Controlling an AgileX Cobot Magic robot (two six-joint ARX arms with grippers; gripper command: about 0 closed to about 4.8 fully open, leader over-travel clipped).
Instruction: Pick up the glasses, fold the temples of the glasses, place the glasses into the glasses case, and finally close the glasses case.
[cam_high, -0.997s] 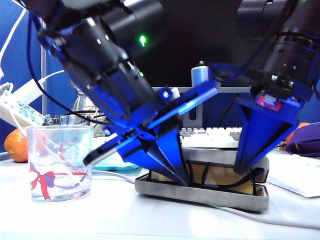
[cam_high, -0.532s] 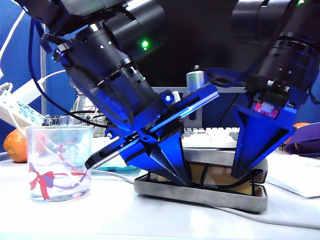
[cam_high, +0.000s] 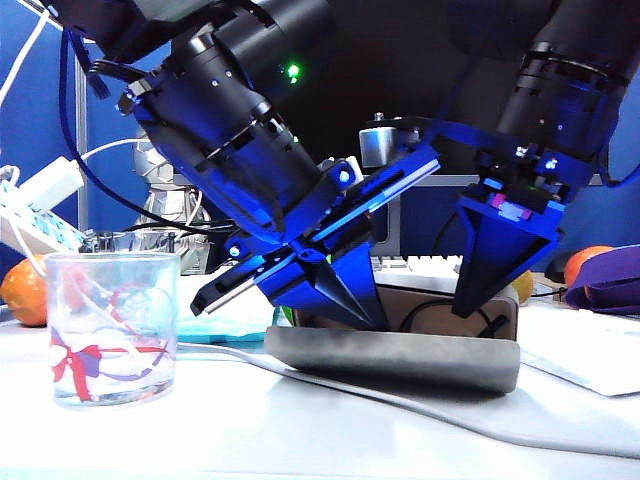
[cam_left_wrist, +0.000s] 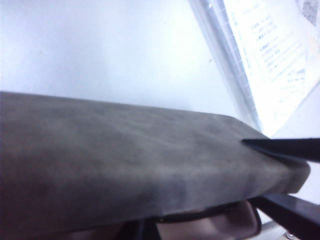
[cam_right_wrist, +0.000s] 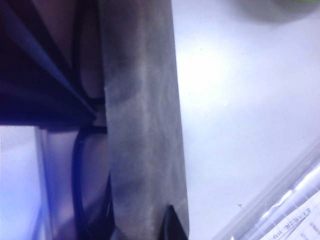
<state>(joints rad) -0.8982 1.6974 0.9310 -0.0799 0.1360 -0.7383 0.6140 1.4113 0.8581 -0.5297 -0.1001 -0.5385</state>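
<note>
Since a second ago the glasses case (cam_high: 395, 362) on the desk (cam_high: 300, 430) has swung nearly shut over the glasses (cam_right_wrist: 82, 165), so the pressed-together left hand (cam_high: 365, 318) and the right hand (cam_high: 468, 305), which is slightly open, should slide clear before pressing it closed.

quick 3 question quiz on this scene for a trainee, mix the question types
1. True or false: the glasses lie inside the case.
2. What stands at the exterior view's left? A tumbler, B kettle, C bowl.
3. Is the case's lid fully shut, or still partly open?

Key: 1 true. 2 A. 3 partly open; the lining shows between left gripper and right gripper, both reaching into it.
</note>
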